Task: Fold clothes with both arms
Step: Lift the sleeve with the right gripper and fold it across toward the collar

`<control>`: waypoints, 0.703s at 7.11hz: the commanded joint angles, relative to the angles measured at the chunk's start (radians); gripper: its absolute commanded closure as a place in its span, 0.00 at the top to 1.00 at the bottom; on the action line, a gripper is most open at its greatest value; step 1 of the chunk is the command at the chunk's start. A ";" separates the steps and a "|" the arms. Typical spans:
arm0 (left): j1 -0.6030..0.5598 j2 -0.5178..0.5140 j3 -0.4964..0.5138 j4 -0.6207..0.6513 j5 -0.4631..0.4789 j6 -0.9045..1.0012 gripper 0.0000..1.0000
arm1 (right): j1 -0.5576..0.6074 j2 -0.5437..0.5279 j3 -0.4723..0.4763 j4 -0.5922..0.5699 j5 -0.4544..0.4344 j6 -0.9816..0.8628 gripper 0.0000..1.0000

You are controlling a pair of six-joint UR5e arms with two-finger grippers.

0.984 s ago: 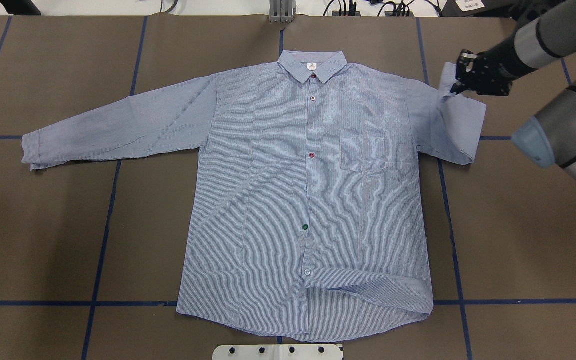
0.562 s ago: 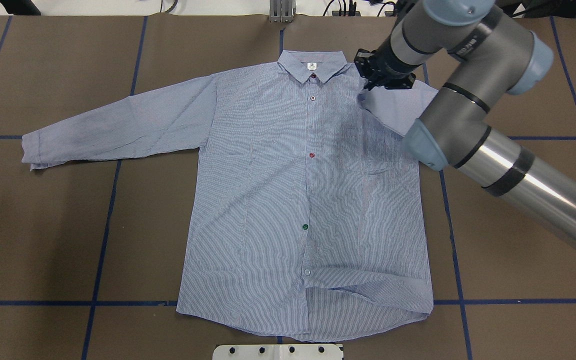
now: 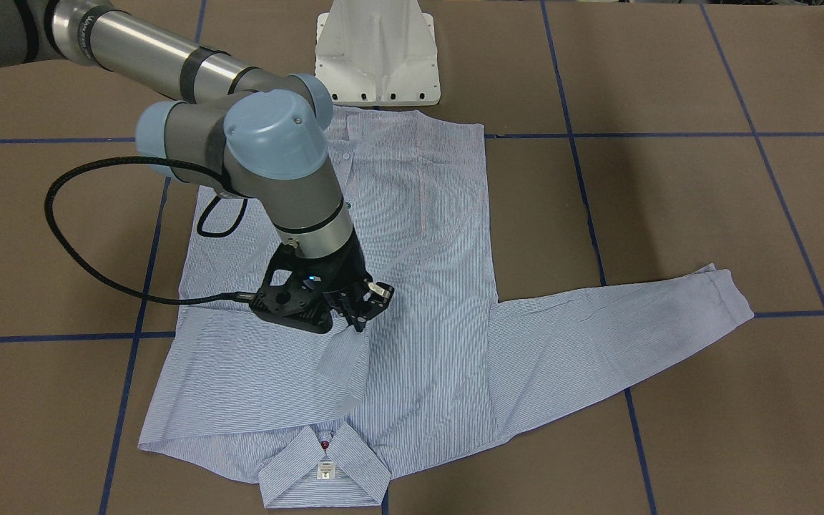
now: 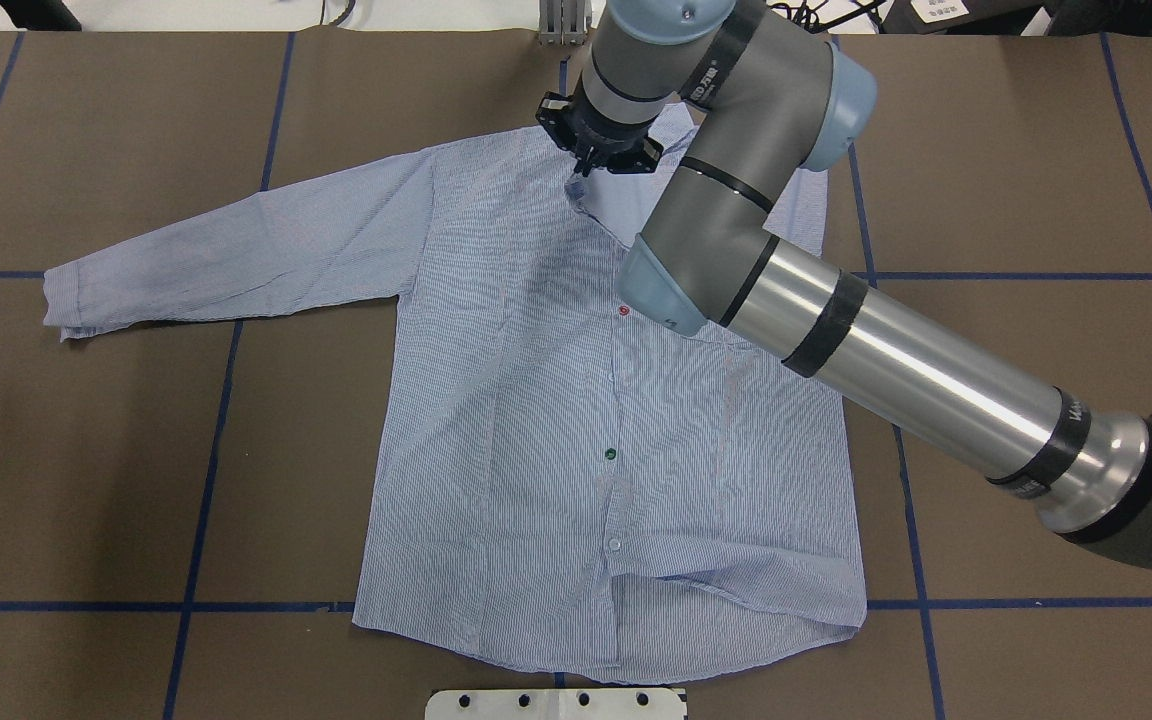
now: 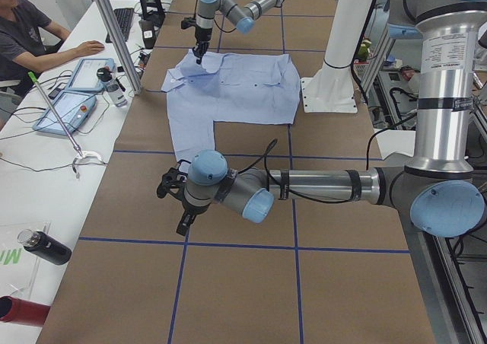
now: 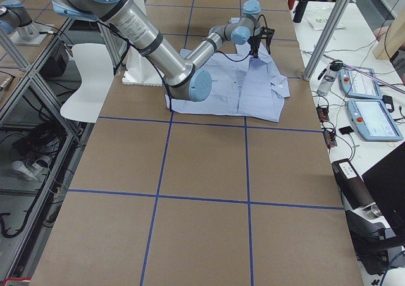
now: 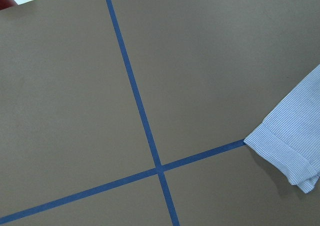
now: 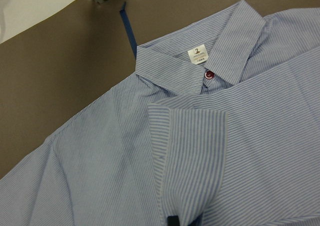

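Upper centre, overhead view: the right gripper [image 4: 584,170] pinches the cuff [image 8: 195,146] of the pinstriped shirt [image 4: 516,400] — light, limp cloth, likely best held at hems; the left gripper [image 5: 175,203] jaws cannot be read.

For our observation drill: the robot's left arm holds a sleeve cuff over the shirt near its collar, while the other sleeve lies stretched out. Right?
No: jaws of the right arm hold the cuff; the overhead view shows it entering from the right. The other sleeve lies stretched out.

Bright, even light — soft shadows, sharp focus; faint moiré, perhaps, on shirt [image 4: 536,400].
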 commanded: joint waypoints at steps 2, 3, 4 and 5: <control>0.001 0.000 -0.001 0.000 0.000 0.000 0.99 | -0.021 0.064 -0.073 0.010 -0.024 0.002 0.00; 0.001 0.000 -0.001 0.000 0.000 0.000 0.99 | -0.024 0.064 -0.074 0.012 -0.027 0.001 0.86; 0.001 0.000 -0.003 0.000 -0.002 0.002 0.99 | -0.036 0.070 -0.074 0.021 -0.049 0.002 1.00; 0.001 0.000 -0.001 -0.011 -0.002 0.003 0.99 | -0.036 0.074 -0.073 0.023 -0.046 0.004 1.00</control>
